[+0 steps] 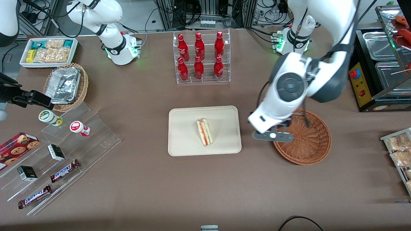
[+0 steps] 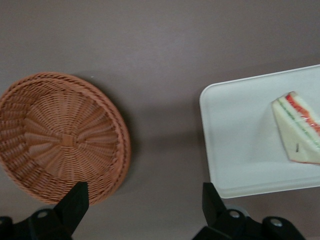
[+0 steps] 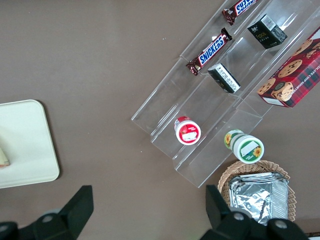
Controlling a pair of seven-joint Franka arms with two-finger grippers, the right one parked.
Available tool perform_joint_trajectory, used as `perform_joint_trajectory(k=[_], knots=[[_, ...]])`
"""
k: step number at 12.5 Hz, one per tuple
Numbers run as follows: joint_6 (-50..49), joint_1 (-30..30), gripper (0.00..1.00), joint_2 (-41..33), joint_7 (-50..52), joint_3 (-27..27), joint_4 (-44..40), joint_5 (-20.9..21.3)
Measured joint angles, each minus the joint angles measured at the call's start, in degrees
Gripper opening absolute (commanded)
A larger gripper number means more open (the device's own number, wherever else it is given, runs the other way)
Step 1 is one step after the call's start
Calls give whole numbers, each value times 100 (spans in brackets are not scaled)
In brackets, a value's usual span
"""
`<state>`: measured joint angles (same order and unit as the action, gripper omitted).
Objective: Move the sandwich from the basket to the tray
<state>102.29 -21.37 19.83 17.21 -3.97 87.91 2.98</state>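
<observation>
Sandwich lying on the tray, slightly toward the tray's working-arm side, filling edge of red and green facing up and its point nearer the front camera. Tray resting flat on the brown bench, near the middle.

Basket sitting on the bench beside the tray, toward the working arm's end, with a strip of bare bench between the two. Nothing inside its woven bowl, as seen from the wrist camera.

Tool hanging above the bench over that strip between basket and tray, partly over the basket's rim nearest the tray. Fingers spread wide apart, nothing between them. Height above the bench hard to judge, though seemingly well clear of it. In the front view, mostly hidden under the arm's white wrist, only the dark camera bar showing.

Farther from the front camera than the tray, a clear rack of red bottles. Toward the parked arm's end, a tan wicker basket of foil containers, a white bin of snacks and clear steps with Snickers bars.
</observation>
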Motion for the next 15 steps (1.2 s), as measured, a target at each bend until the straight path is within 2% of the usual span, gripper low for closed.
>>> perform_joint_trajectory(k=[6,13,15], knots=[[-281,836,100,-812,-1080,5,731,-103],[-1234,1796,100,-1582,-1692,-115,807,-113],[-1360,1877,100,-1766,-1735,-118,807,-116]])
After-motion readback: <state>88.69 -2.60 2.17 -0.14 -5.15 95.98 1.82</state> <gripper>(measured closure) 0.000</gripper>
